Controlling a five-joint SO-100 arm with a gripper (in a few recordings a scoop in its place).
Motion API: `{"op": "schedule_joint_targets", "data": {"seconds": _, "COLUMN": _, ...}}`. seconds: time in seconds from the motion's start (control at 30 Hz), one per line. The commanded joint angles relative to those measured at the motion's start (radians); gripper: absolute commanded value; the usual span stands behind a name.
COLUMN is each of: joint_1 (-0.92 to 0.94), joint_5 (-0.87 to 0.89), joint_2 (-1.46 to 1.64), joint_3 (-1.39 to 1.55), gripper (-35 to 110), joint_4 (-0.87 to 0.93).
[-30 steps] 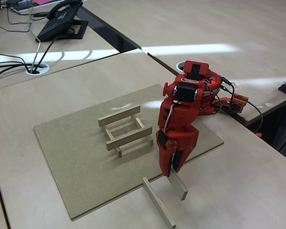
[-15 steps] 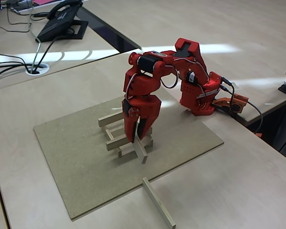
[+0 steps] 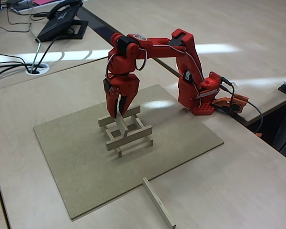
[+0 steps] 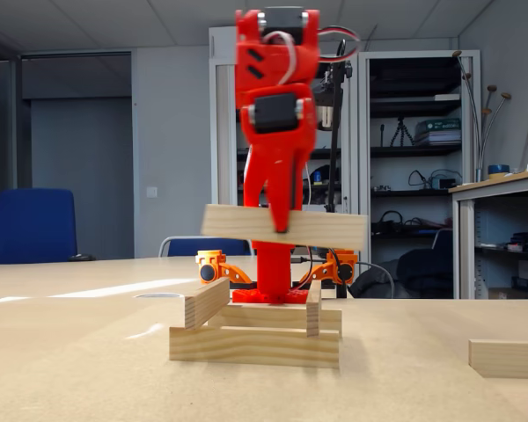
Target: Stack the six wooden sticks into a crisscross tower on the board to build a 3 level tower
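Pale flat stick (image 4: 284, 228) in gripper (image 3: 116, 113), level above 2-layer tower (image 3: 125, 131).

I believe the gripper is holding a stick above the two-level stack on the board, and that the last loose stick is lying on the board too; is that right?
Not quite. The gripper does hold a stick above the two-level stack on the board, but the last loose stick lies on the pale desk, just off the board's near edge, as the higher fixed view shows.
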Motion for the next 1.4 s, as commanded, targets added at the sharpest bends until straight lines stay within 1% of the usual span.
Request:
{"op": "schedule_joint_targets", "data": {"seconds": 0.0, "joint_1": 0.009, "joint_5": -0.028, "joint_2": -0.029, "joint_3": -0.038, "gripper": 0, "joint_4": 0.006}}
{"op": "schedule_joint_targets", "data": {"seconds": 0.3, "joint_1": 0.006, "joint_5": -0.021, "joint_2": -0.114, "joint_3": -0.069, "gripper": 0, "joint_4": -0.018}}
{"op": "schedule_joint_targets", "data": {"seconds": 0.7, "joint_1": 0.014, "joint_5": -0.028, "joint_2": -0.161, "joint_3": -0.107, "gripper": 0, "joint_4": -0.008}}
{"op": "schedule_joint_targets", "data": {"seconds": 1.03, "joint_1": 0.015, "joint_5": -0.003, "joint_2": -0.175, "joint_3": -0.114, "gripper": 15, "joint_4": 0.035}}
{"op": "schedule_joint_targets", "data": {"seconds": 1.37, "joint_1": 0.009, "joint_5": 0.044, "joint_2": -0.127, "joint_3": -0.121, "gripper": 21, "joint_4": 0.066}}
